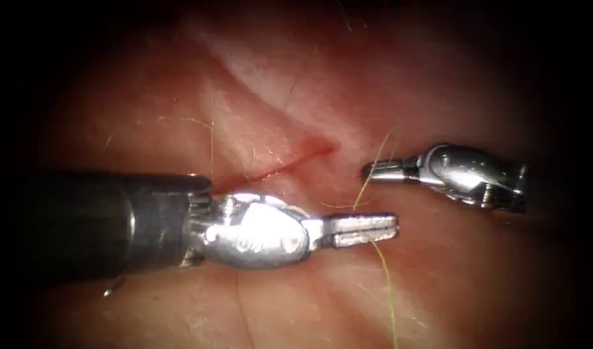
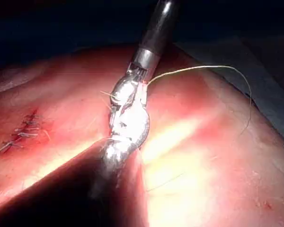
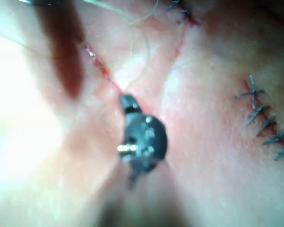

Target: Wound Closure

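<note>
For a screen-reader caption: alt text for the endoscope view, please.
Two tools meet over the tissue right of the cut: the left tool and right tool, jaws shut, only the left one holding the thread.

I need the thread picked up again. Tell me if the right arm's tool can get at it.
Probably yes. The thread runs just beside the right tool, whose jaws are shut; nothing lies between them. The left tool sits lower, with its jaws shut too.

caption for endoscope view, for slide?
Left end effector shut on thread beside the cut, right end effector shut on nothing.
</note>
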You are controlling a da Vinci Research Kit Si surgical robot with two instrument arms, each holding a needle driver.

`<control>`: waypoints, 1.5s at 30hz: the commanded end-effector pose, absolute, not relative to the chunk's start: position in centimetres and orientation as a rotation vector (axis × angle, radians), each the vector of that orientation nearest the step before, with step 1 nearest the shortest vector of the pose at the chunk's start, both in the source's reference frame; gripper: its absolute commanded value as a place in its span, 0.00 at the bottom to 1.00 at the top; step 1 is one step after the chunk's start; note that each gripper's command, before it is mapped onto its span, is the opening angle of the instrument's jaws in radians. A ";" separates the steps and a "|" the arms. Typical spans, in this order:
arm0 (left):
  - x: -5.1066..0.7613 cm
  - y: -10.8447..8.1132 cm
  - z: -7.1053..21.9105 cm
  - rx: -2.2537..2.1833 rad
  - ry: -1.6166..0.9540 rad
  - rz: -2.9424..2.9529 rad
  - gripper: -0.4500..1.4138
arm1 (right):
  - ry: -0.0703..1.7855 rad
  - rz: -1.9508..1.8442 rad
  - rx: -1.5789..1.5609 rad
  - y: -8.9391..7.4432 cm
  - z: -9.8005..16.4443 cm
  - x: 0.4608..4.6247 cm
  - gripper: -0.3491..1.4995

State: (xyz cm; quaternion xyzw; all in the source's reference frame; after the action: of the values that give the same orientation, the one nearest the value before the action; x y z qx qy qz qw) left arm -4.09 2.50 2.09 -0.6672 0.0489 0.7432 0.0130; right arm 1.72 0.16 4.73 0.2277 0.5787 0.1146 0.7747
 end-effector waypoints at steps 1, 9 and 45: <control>-4.07 2.5 2.1 -2.071 0.158 2.312 0.00 | 1.280 0.251 0.500 0.1 4.7 1.81 0.00; -3.44 2.5 2.1 -2.034 0.164 2.308 0.00 | 1.346 0.205 0.444 0.2 4.5 1.56 0.98; -3.43 2.8 3.1 -2.017 0.258 2.354 0.00 | 1.549 0.280 0.633 0.7 5.1 2.44 0.00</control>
State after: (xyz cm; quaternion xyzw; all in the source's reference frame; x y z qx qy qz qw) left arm -3.41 2.80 3.11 -0.6471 0.0850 0.7575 0.0160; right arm 2.37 0.70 5.01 0.2825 0.6900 0.1220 0.6551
